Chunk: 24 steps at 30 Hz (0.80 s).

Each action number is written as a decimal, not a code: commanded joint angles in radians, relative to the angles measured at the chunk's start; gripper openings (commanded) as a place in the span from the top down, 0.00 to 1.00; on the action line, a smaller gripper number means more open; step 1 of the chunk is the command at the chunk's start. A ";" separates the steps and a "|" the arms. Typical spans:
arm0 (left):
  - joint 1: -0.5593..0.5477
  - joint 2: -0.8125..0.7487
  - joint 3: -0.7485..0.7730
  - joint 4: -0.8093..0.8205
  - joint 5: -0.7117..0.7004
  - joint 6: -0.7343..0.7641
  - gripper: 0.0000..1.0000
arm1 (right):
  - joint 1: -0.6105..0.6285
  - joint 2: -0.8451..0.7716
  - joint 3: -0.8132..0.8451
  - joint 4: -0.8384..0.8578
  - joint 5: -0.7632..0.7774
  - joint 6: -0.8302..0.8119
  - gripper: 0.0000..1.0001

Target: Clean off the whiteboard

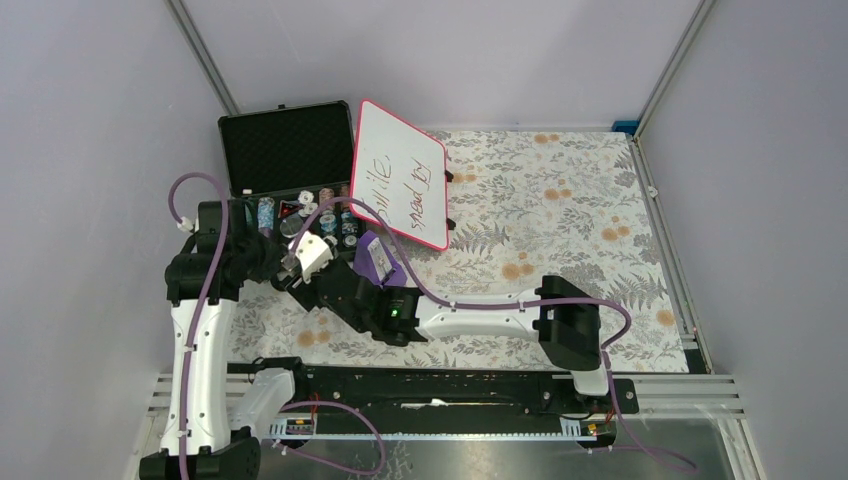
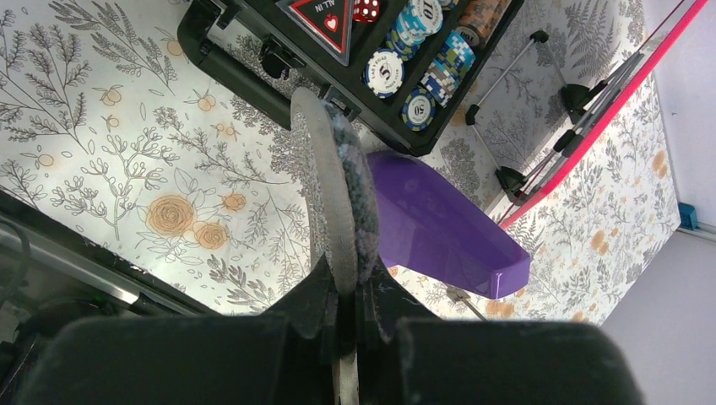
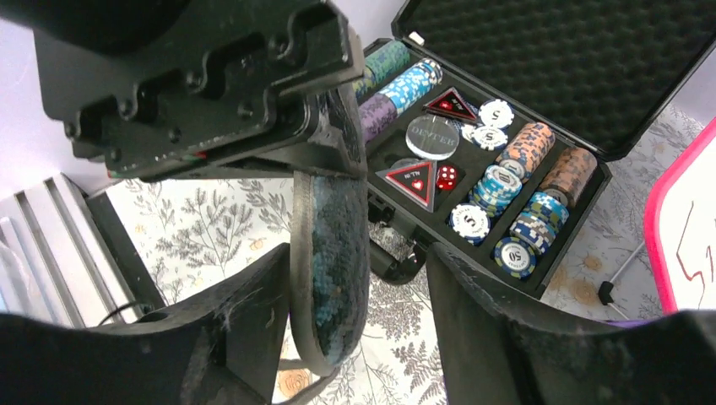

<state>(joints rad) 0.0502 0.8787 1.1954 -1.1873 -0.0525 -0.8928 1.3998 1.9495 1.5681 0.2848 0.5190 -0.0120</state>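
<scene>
The whiteboard [image 1: 400, 185] stands tilted on its black feet at the back, red-pink rim, dark handwriting on it. Its rim also shows in the left wrist view [image 2: 608, 110] and the right wrist view [image 3: 684, 228]. My left gripper [image 2: 348, 283] is shut on a round eraser pad [image 2: 338, 186], grey backing with a dark fuzzy face, held on edge above the floral cloth. My right gripper [image 3: 359, 253] is open with its jaws on either side of the same pad [image 3: 333, 253]; one finger is close against the backing, the other stands apart. Both grippers meet in front of the case [image 1: 305, 265].
An open black foam-lined case [image 1: 285, 150] with poker chips [image 1: 320, 215], dice and triangular buttons lies just left of the whiteboard, close behind the grippers. A purple plastic part [image 1: 378, 258] sits on the table by the case. The floral cloth [image 1: 560, 220] covers the table to the right.
</scene>
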 commanded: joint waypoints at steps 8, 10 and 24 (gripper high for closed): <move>-0.004 -0.005 0.031 0.052 0.096 0.023 0.94 | 0.006 -0.006 -0.016 0.212 0.054 -0.010 0.82; -0.004 0.001 0.041 0.073 0.115 0.051 0.44 | -0.002 -0.044 -0.061 0.240 0.057 0.003 0.98; -0.005 0.009 0.215 0.319 0.343 0.352 0.01 | -0.351 -0.730 -0.585 0.254 -0.162 0.343 1.00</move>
<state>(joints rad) 0.0471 0.8940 1.4155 -1.0218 0.1421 -0.6598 1.1694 1.4498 1.0916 0.4603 0.4129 0.1879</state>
